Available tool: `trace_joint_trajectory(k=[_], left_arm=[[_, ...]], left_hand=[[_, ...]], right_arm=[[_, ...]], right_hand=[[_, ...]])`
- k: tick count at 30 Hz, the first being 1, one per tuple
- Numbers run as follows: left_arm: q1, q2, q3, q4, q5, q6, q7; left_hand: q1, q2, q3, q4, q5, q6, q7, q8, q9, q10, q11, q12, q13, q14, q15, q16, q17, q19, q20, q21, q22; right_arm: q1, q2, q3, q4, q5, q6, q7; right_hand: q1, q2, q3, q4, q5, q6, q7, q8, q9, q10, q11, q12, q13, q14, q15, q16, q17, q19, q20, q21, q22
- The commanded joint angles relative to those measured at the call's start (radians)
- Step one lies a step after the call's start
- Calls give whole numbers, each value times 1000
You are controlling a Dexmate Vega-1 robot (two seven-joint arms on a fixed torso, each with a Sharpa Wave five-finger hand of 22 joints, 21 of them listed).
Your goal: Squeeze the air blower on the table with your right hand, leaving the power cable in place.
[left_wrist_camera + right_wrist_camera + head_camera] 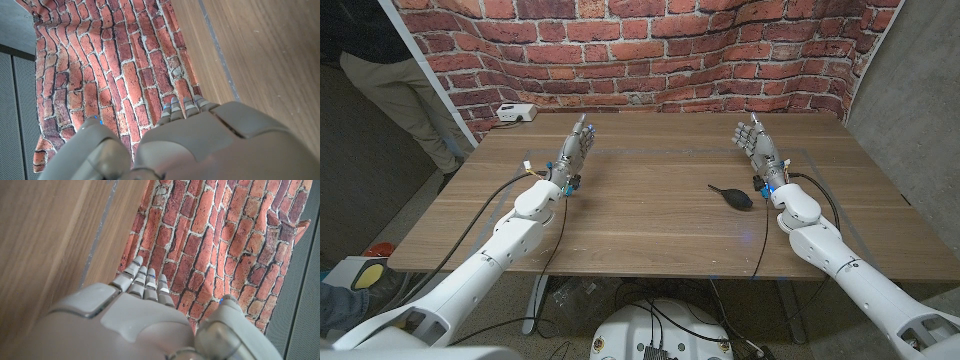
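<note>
The person in khaki trousers (390,90) at far left is cut off above the legs. The small white box (515,113) on the table's far left corner is an electrical outlet box.

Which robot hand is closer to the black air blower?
Right. The right hand is just behind the air blower; the left hand is far across the table.

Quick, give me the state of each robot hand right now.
Left robot hand: open, fingers extended, holding nothing.
Right robot hand: open, fingers extended, holding nothing; the air blower lies untouched on the table.
</note>
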Motion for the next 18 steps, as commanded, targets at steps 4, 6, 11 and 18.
trace_joint_trajectory(k=[4, 6, 11, 18], left_arm=[[36, 28, -9, -53, 29, -20, 17], [35, 29, -8, -51, 27, -21, 9], [38, 31, -3, -58, 33, -14, 12], [52, 33, -5, -81, 47, -16, 33]], left_hand=[[9, 11, 2, -11, 5, 26, 1, 9, 4, 33, 0, 10, 3, 24, -6, 6, 2, 22, 0, 13, 4], [11, 11, 1, -11, 5, 31, 1, 10, 4, 36, 3, 11, 3, 30, -5, 7, 2, 23, 2, 13, 4], [23, 16, -6, -16, 2, 99, 7, 20, 5, 106, 8, 23, 3, 101, -8, 15, 2, 96, 8, 33, 4], [27, 18, -7, -17, 1, 114, 9, 21, 5, 119, 8, 24, 3, 113, -3, 14, 2, 104, 5, 33, 3]], right_arm=[[-87, -64, 36, -117, -31, 6, -37], [-99, -71, 41, -131, -34, 8, -41], [-138, -91, 57, -172, -46, 6, -59], [-206, -121, 89, -236, -73, 21, -91]], right_hand=[[19, -3, 2, -10, 5, -8, -1, -4, 3, 13, 1, 4, 2, 13, 0, 4, 2, 12, -11, 6, 1], [21, -3, 2, -11, 4, -9, -1, -5, 2, 15, 1, 4, 2, 13, 0, 3, 2, 12, -11, 5, 1], [24, -3, 3, -13, 4, -5, -4, -4, 2, 20, -3, 5, 2, 14, 0, 2, 2, 14, -10, 4, 2], [35, -2, 5, -22, 2, 35, -15, 10, 3, 32, -8, 5, 2, 28, -6, 1, 1, 26, -13, 2, 2]])
